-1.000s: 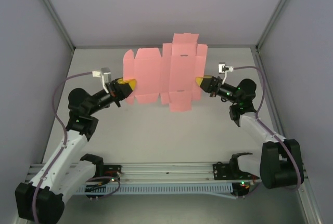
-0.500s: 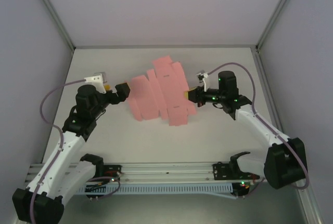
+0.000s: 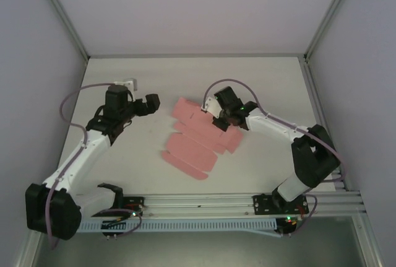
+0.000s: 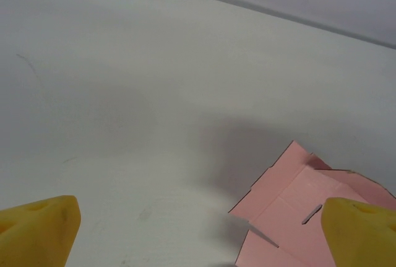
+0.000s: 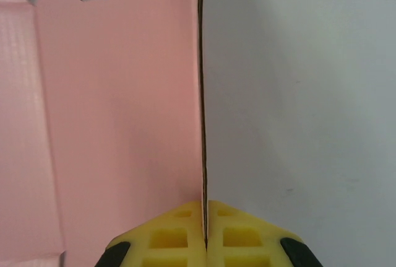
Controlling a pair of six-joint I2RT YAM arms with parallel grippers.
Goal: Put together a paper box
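The left hand (image 3: 150, 102) is held wide open just left of the paper box (image 3: 197, 135), which is spread, seemingly partly folded, near the table's (image 3: 272, 81) middle. One of its edges is pinched by the closed right hand (image 5: 204, 214).

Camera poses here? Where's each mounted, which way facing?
Top external: above and behind the bases, looking down on the table; both arms, left gripper and right gripper visible.
Left wrist: on the left arm, facing across the table toward a wall; open yellow fingertips at bottom corners.
Right wrist: looks along the paper box edge; fingertips shut on it.
Shared: the paper box appears in all three.
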